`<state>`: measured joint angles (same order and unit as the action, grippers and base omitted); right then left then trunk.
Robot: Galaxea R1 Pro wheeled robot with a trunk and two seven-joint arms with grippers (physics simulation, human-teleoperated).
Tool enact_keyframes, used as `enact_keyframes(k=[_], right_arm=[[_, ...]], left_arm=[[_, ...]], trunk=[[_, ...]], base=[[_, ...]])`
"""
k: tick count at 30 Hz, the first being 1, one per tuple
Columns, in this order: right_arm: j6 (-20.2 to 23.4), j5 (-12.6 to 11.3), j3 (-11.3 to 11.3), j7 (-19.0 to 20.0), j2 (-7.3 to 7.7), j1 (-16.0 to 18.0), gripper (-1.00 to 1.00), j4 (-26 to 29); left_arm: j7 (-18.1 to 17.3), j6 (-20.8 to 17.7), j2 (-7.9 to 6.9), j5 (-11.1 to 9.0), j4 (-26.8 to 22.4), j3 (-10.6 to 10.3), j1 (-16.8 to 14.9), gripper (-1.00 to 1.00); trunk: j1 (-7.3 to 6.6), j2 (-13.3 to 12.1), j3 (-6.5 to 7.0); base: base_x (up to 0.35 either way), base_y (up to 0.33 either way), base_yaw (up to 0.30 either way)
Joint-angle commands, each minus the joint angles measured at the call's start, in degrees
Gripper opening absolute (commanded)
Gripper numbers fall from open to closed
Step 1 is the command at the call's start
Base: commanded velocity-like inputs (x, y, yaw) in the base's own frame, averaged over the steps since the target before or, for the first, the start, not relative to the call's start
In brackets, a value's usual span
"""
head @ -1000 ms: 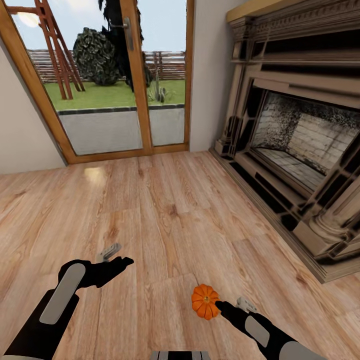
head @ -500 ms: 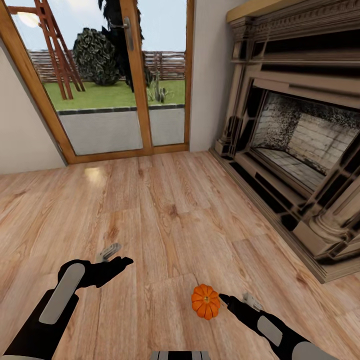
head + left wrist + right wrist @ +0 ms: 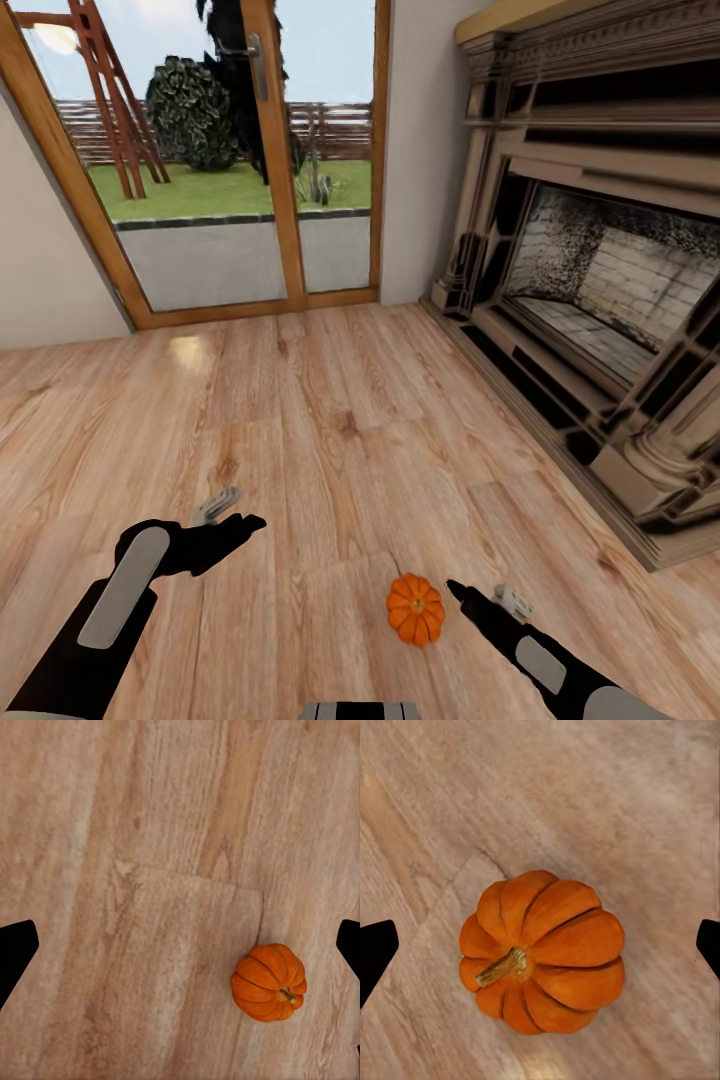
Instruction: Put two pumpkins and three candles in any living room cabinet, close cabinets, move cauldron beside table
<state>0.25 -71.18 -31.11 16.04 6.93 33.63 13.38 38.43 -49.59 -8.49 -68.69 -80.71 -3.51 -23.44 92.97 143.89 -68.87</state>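
Looking down past my own arms, I've got the pumpkin [image 3: 415, 609] sitting on the wooden floor [image 3: 330, 420] close in front of the base, stem up and tipped a little to one side. My right gripper [image 3: 458, 590] is just beside it on its right, black fingertips pointing at it with a sliver of floor between, not touching. From the right wrist camera the pumpkin [image 3: 542, 949] sits square between the two dark fingertips [image 3: 375, 952] at the edges of the picture, well apart from both, so those jaws are spread wide and holding nothing. Over on the other side, my left gripper [image 3: 235, 525] hangs above bare planks, well apart from the pumpkin, and its wrist camera catches the pumpkin [image 3: 268, 982] off toward one finger with both black fingertips [image 3: 16, 956] far apart at the frame edges: also spread open and empty. Further out, the floor runs on, pale brown boards with a bright patch of glare near the left wall. To the right stands the ornate fireplace surround [image 3: 600, 270], dark carved wood with a brick-lined hearth inside and a column base at its near corner. At the far end is the glazed door [image 3: 210, 160] in its wooden frame, handle visible, and beyond the glass a strip of paving, lawn, a dark bush and a slatted fence.
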Motion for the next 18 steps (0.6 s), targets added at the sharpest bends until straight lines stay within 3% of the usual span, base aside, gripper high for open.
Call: enact_keyframes(k=[1,7,18], right_arm=[[-1.11,-0.64,-0.42,0.25,0.18,0.03,1.00,-0.01],[-2.36,-0.94,-0.44,1.72,0.39,0.03,1.00,0.03],[1.20,-0.98,-0.36,3.18,0.28,0.03,1.00,0.00]], left_arm=[[0.60,0.02,-0.06,-0.57,-0.06,-0.09,-0.03,1.00],[0.60,0.02,-0.10,-0.57,0.00,-0.09,-0.03,1.00],[0.60,0.02,-0.07,-0.57,-0.12,-0.14,-0.03,1.00]], trunk=[[-0.01,0.02,-0.05],[-0.01,0.02,-0.05],[-0.01,0.02,-0.05]], base=[[0.054,0.028,0.000],[0.115,0.073,0.000],[0.065,0.056,0.000]])
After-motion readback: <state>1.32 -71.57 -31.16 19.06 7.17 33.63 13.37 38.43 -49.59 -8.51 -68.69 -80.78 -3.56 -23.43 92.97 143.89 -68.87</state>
